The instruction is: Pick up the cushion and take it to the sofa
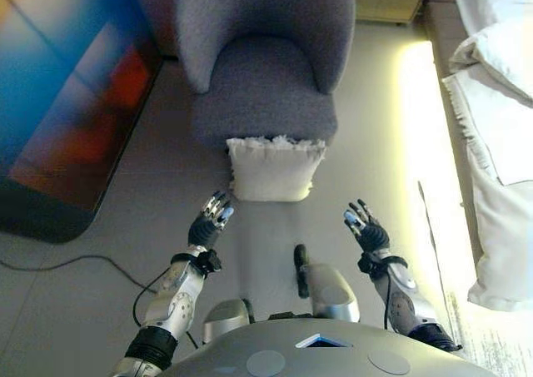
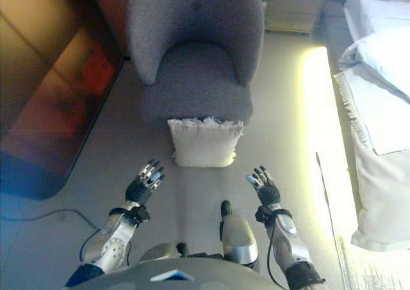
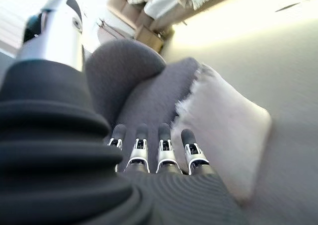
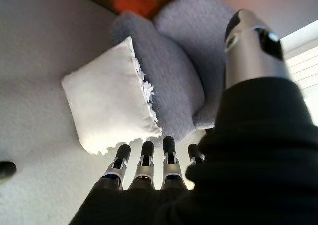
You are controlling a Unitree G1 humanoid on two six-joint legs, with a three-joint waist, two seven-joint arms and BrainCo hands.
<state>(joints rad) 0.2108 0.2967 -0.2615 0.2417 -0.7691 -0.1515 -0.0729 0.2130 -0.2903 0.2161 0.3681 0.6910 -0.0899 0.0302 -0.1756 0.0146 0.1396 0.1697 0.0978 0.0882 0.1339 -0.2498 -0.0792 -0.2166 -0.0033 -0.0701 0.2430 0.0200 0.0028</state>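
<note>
White cushion [image 1: 275, 171] on floor, leaning against grey armchair [image 1: 265, 69] front. Left hand [image 1: 210, 220], right hand [image 1: 363, 227] both spread, empty, short of it. I'd close in evenly, clamp both sides.

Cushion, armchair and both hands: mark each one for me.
cushion [image 1: 274, 173], left eye view, middle of its front face
armchair [image 1: 265, 86], left eye view, seat
left hand [image 1: 210, 221], left eye view, palm
right hand [image 1: 366, 231], left eye view, palm
</note>
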